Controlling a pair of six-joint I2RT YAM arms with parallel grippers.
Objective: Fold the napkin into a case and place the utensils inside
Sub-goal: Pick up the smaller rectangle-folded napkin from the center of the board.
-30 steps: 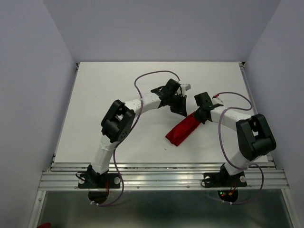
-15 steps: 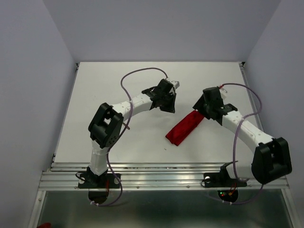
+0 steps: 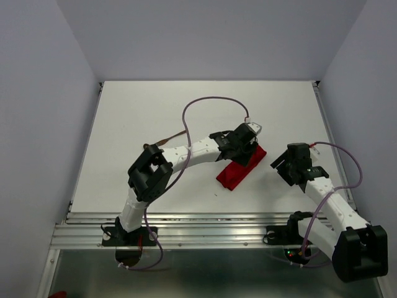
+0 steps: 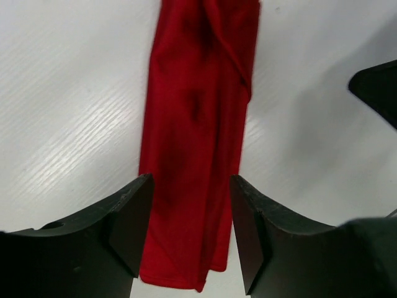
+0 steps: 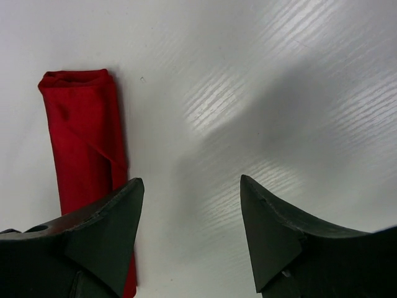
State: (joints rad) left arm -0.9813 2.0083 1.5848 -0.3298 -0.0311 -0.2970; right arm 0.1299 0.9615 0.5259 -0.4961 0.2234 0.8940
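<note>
The case (image 4: 195, 124) is seen as a narrow red strip of folded cloth laid flat on the white worktop (image 4: 74, 93), with soft creases along its length and a fold line slanting down near its upper end. Its lower end is flanked by the two dark fingers (image 4: 124, 230) of the left pincer (image 4: 189, 186), which are held apart, one at each long edge. A dark, unidentifiable shape (image 4: 378, 90) is cut off at the frame edge, well apart from the case on its right.
</note>
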